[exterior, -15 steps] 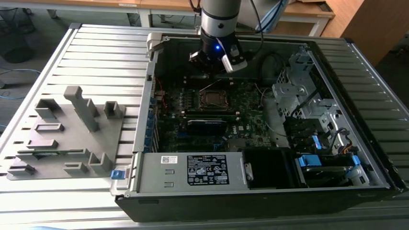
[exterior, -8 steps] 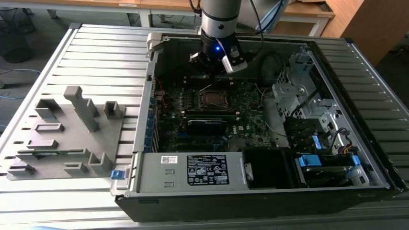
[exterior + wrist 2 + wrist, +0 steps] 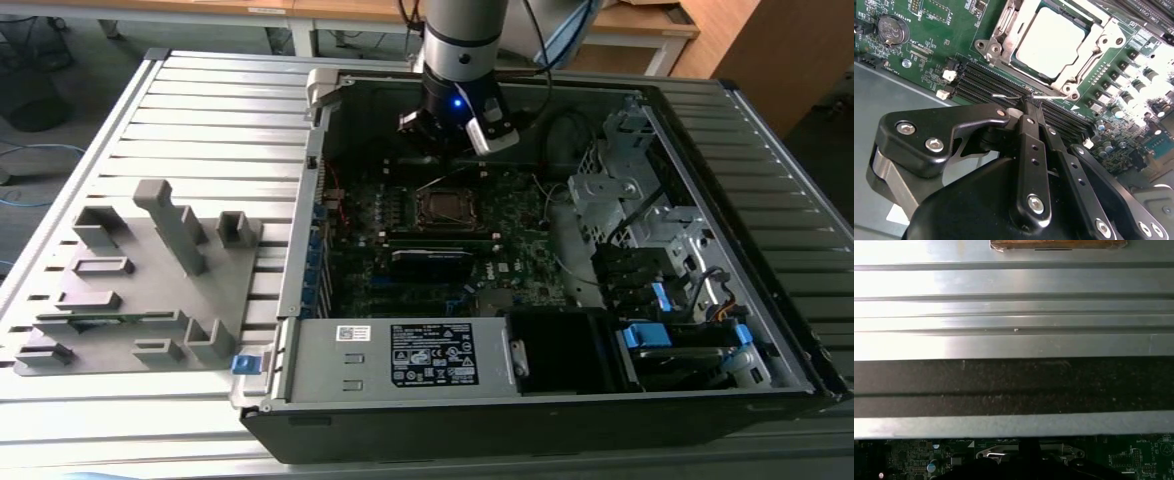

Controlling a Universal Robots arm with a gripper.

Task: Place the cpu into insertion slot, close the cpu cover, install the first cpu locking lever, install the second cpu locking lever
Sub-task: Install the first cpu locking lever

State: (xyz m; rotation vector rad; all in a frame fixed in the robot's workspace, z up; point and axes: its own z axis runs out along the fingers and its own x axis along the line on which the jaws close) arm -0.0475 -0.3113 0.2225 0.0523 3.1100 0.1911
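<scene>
**CPU seated and covered; lever work in hand**

In the second wrist view, the gripper (image 3: 1029, 103) is seen with its two black fingers (image 3: 1026, 145) drawn together, tips meeting. The tips are set against a thin silver wire, taken to be a cpu locking lever (image 3: 1056, 95). Whether the wire is pinched between the tips or only touched cannot be told. The wire is stretched from the near corner of the socket, out over the long black memory slots (image 3: 984, 82).

Just beyond, the cpu cover (image 3: 1106, 42) is laid flat, and the cpu (image 3: 1051, 42) is shown through its window, seated in place. The first two steps are therefore judged done. Whether this lever is latched is not shown, and the state of the other lever cannot be made out, so the lever steps are judged unfinished.

In the exterior view, the insertion slot (image 3: 445, 206) is found near the middle of the motherboard (image 3: 400, 230), inside the open computer case (image 3: 534, 420). A grey fixture tray (image 3: 134, 270) is placed well apart, at that view's left, on the slatted table (image 3: 214, 110).
</scene>
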